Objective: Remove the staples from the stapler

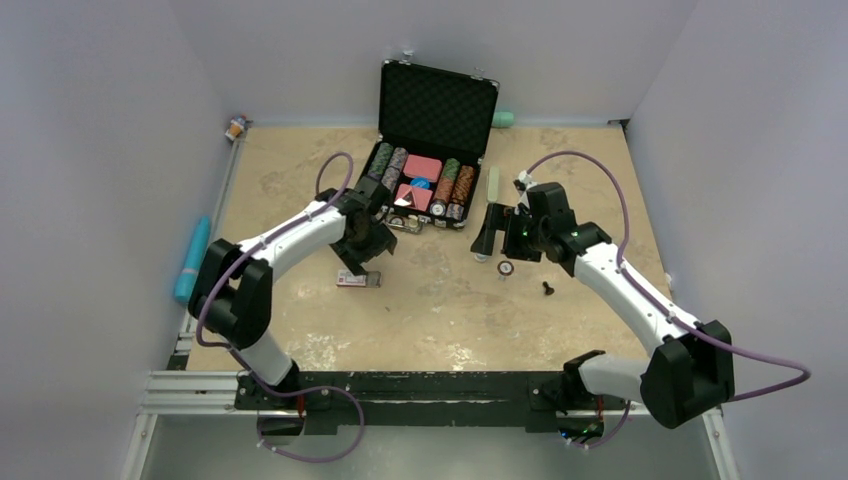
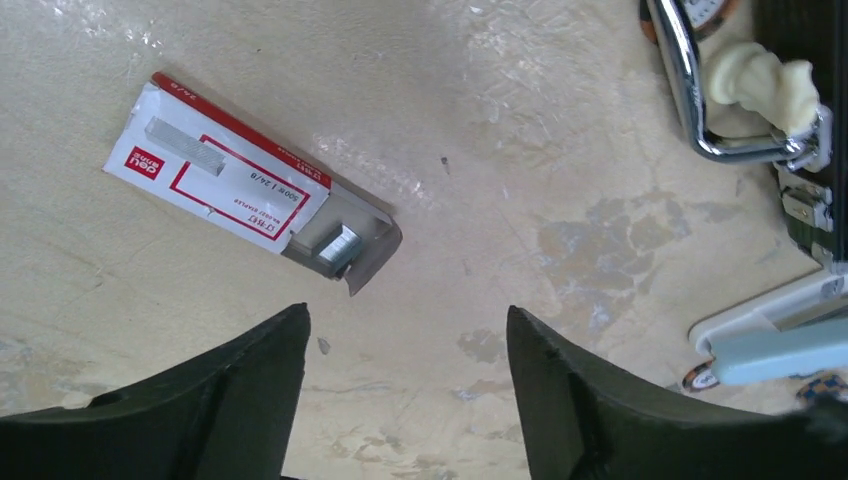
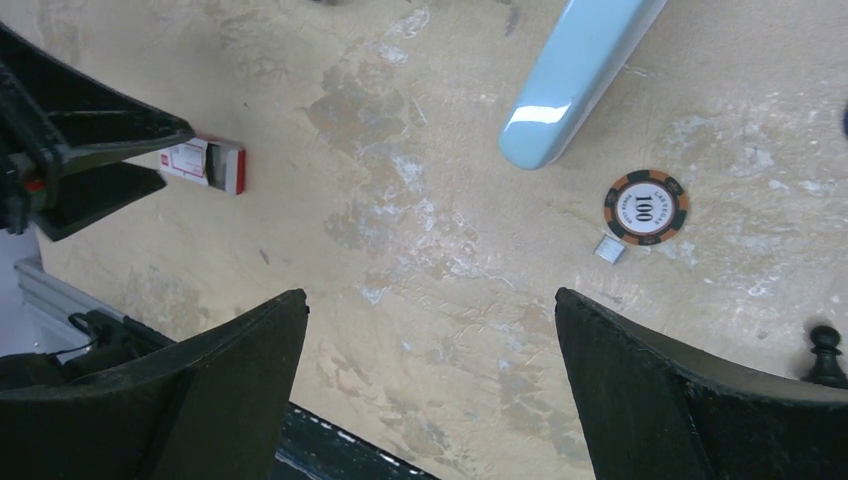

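A pale blue stapler (image 3: 575,75) lies on the table ahead of my right gripper (image 3: 430,300); in the top view it is a pale bar (image 1: 492,185) beside the case. A tiny silvery strip of staples (image 3: 607,249) lies on the table next to an orange poker chip (image 3: 646,207). My right gripper (image 1: 487,240) is open and empty above the table, a little short of both. My left gripper (image 2: 405,320) is open and empty, hovering just short of a red-and-white staple box (image 2: 230,180) whose open end shows silvery staples (image 2: 335,245).
An open black case (image 1: 437,110) of poker chips stands at the back, its chrome handle (image 2: 690,100) near my left gripper. A white and pale blue object (image 2: 775,345) lies beside it. A black pawn (image 3: 825,350) stands right of the chip. A teal tube (image 1: 192,258) lies off the left edge.
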`<state>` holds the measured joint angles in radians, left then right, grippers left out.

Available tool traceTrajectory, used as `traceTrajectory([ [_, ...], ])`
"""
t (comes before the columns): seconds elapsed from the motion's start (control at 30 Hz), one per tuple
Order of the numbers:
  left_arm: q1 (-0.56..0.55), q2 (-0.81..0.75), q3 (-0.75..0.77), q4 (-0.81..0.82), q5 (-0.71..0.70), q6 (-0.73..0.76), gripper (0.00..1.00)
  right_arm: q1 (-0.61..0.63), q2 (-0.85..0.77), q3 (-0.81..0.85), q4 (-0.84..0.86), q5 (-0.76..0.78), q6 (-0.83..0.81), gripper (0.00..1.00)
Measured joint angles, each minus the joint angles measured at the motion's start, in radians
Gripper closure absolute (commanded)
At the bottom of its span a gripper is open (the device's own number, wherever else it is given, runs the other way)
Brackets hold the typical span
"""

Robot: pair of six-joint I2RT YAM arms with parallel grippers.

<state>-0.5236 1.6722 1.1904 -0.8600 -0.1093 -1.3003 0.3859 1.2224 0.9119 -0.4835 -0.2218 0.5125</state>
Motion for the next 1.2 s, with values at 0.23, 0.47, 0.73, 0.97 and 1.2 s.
traceTrajectory([
  [0.23, 0.000, -0.112, 0.009, -0.039, -0.019, 0.154, 0.12, 0.000, -0.010, 0.010, -0.054, 0.112, -0.010, 0.03],
  [0.47, 0.000, -0.278, -0.021, -0.047, -0.029, 0.373, 0.13, 0.000, -0.026, 0.009, -0.103, 0.236, -0.005, 0.13],
  [0.73, 0.000, -0.538, -0.185, -0.049, -0.078, 0.623, 0.12, 0.003, 0.039, 0.008, -0.108, 0.288, 0.072, 0.15],
  [0.97, 0.003, -0.755, -0.262, -0.075, -0.129, 0.722, 0.12, 0.024, 0.206, 0.008, -0.105, 0.278, 0.156, 0.23],
  [1.2, 0.006, -0.785, -0.263, -0.102, -0.172, 0.755, 0.13, 0.041, 0.295, 0.008, -0.100, 0.276, 0.201, 0.34],
])
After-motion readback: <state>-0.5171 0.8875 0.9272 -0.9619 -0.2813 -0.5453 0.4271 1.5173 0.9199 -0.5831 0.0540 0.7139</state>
